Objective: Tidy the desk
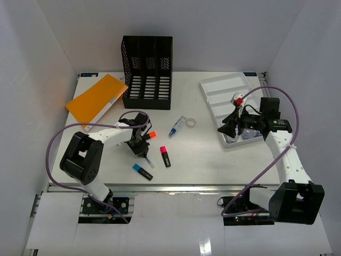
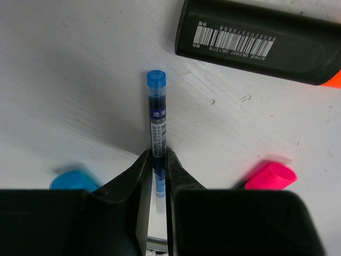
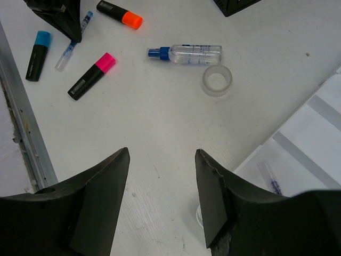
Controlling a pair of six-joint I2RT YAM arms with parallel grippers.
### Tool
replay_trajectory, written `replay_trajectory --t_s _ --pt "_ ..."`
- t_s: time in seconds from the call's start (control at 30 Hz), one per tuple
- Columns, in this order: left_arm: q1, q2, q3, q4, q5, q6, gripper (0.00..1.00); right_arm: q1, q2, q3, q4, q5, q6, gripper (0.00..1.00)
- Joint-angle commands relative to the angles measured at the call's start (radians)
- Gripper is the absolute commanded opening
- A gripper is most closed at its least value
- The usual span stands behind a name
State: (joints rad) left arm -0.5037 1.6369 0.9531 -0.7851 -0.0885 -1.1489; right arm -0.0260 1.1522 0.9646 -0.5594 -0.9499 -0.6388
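A thin blue-capped pen (image 2: 156, 122) lies flat on the white desk (image 1: 202, 160). My left gripper (image 2: 157, 157) is shut on its barrel, with the cap end sticking out past the fingertips. In the top view the left gripper (image 1: 139, 144) stands between the orange highlighter (image 1: 151, 135) and the blue highlighter (image 1: 143, 171). A pink highlighter (image 1: 165, 156) lies just to its right. My right gripper (image 3: 162, 152) is open and holds nothing. It hovers over bare desk by the near-left corner of the white tray (image 1: 229, 90).
A small spray bottle (image 1: 178, 126) and a clear tape ring (image 1: 191, 123) lie mid-desk. A black mesh file holder (image 1: 147, 72) stands at the back, with an orange folder (image 1: 96, 98) to its left. A clear pen (image 3: 272, 181) lies in the tray. A metal rail (image 3: 26, 144) lines the near edge.
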Motion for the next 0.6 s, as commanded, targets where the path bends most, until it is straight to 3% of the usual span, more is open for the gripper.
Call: replay_trajectory --t_s 0.0,0.23,0.4,0.5,0.57 --pt "0.019 -0.037 0.006 0.016 -0.056 -0.038 0.19 -0.010 -0.019 -0.007 -0.011 -0.035 -0.013 0.59" --pt "0.020 -0.161 0.025 0.029 -0.066 -0.002 0.09 -0.014 0.030 0.023 -0.151 -0.137 -0.151 0.65" --pt "0.020 -0.327 0.017 0.112 -0.035 0.114 0.01 -0.010 0.111 0.072 -0.382 -0.240 -0.351 0.70" --pt "0.020 -0.425 -0.028 0.233 0.034 0.238 0.00 0.020 0.189 0.085 -0.551 -0.291 -0.545 0.87" --pt "0.020 -0.481 -0.084 0.351 0.092 0.300 0.00 0.110 0.244 0.108 -0.691 -0.309 -0.721 0.91"
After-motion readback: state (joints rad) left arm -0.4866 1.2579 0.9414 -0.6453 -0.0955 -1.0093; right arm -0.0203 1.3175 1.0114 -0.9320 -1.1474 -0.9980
